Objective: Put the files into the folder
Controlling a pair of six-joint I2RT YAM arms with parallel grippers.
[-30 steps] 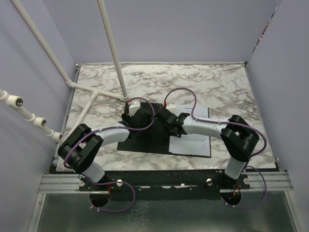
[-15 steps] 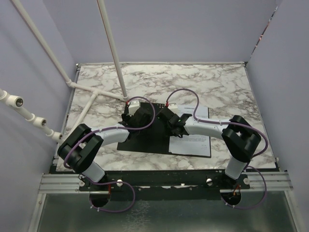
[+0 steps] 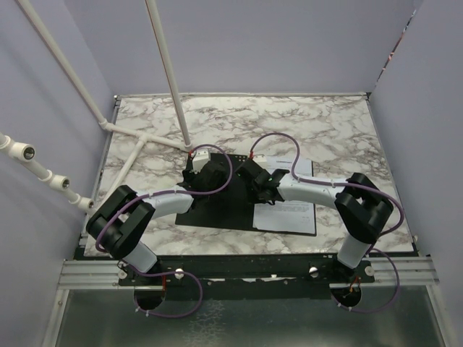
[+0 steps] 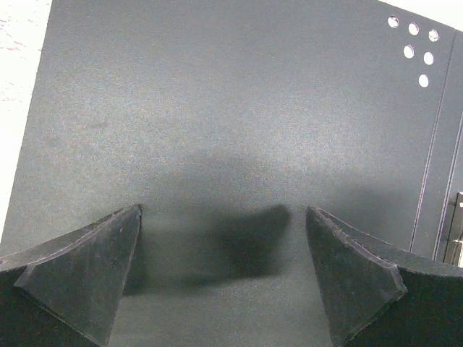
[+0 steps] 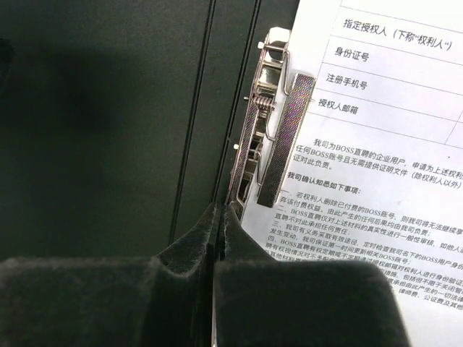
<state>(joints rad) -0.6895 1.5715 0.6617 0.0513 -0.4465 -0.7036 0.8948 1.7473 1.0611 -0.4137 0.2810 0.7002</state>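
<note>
Clip (image 5: 269,123) ahead of right gripper (image 5: 219,211)
Closed tips at its near end, its length running away; left gripper (image 4: 224,238) gapes over folder (image 4: 217,94).

Black folder (image 3: 215,214), white files (image 3: 291,214), marbled table (image 3: 325,123)

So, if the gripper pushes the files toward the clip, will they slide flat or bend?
The files look thin and lie flat, so they are probably floppy and may buckle when pushed from one edge. The black inside of the folder looks smooth, so they could slide easily. Their edge might catch on the metal clip.
</note>
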